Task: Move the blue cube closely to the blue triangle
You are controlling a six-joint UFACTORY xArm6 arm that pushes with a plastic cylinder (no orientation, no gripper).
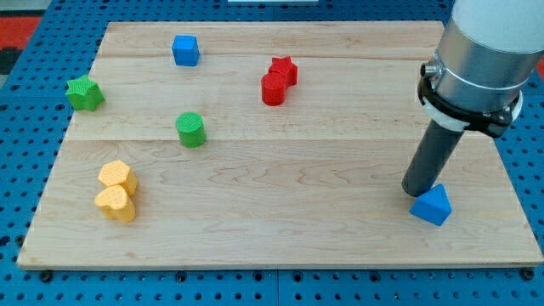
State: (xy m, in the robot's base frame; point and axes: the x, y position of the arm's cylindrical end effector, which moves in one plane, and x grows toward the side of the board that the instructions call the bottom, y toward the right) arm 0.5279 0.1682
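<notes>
obstacles: red star (pixel 285 70), red cylinder (pixel 273 88), green cylinder (pixel 191 129) dot the board (pixel 272 221).
blue cube (pixel 185 50): view's top left, upright.
my tip (pixel 416 192): bare rod, nothing grasped, touching blue triangle (pixel 433 205).

My tip (pixel 416 192) beside the blue triangle (pixel 433 205).
The blue cube (pixel 185 50) sits well apart, near the board's (pixel 280 221) top left.

Arm (pixel 484 51) cut off by the view's top and right edges, red cylinder (pixel 273 88) partly covering red star (pixel 285 69)
</notes>
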